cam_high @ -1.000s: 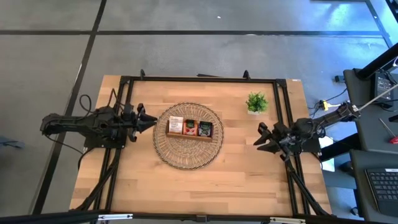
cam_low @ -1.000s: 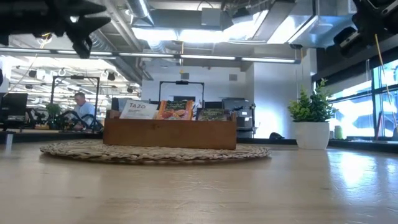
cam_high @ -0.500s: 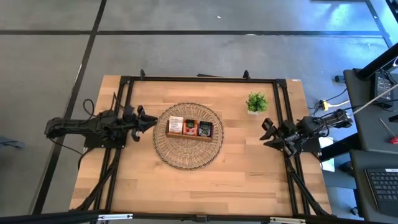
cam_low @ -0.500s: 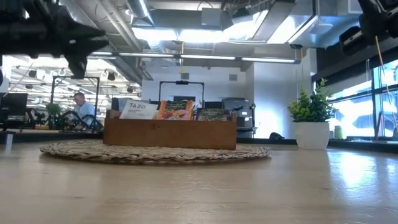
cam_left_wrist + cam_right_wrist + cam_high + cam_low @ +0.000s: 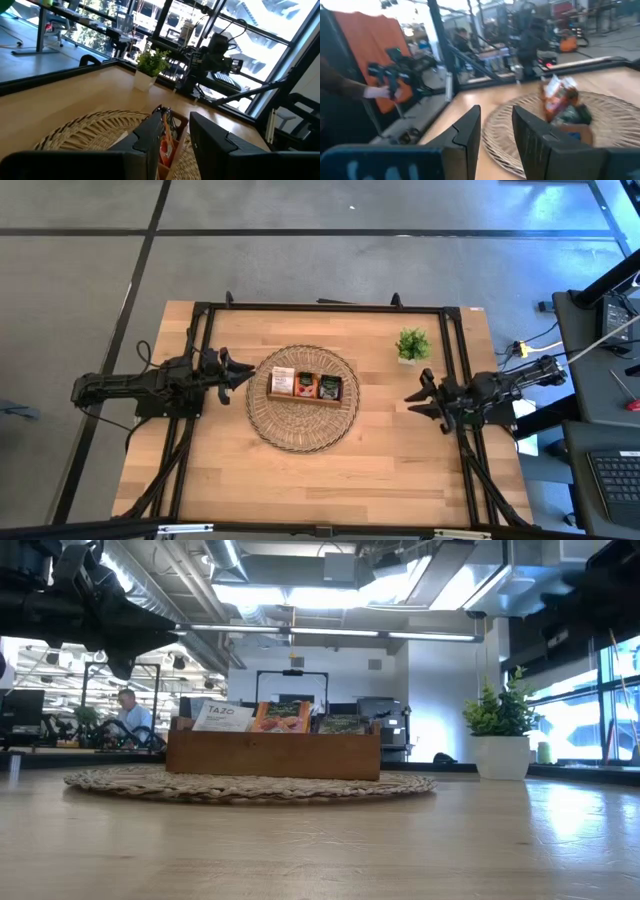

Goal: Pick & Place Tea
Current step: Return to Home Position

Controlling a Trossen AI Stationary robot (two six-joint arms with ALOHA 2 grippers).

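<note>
The tea sachets stand upright in a brown wooden tray (image 5: 305, 388) with three compartments: white ones (image 5: 283, 380), orange-red ones (image 5: 306, 385) and dark green ones (image 5: 331, 388). The tray rests on a round woven basket mat (image 5: 303, 420). In the low view the sachets (image 5: 281, 717) stick up above the tray wall (image 5: 273, 755). My left gripper (image 5: 243, 373) is open and hovers at the mat's left rim, pointing at the tray (image 5: 176, 127). My right gripper (image 5: 414, 397) is open and hovers to the right of the mat, pointing left toward it (image 5: 496, 116).
A small green potted plant (image 5: 412, 345) stands near the far right corner, just beyond my right gripper. A black frame (image 5: 320, 307) runs around the table. Bare wood lies on the near half of the table (image 5: 300, 480). People and desks show in the room behind.
My right gripper has drawn back toward the right edge, then turned and come left again toward the mat. My left gripper has dropped a little at the mat's left rim. The tray and sachets have stayed put.
</note>
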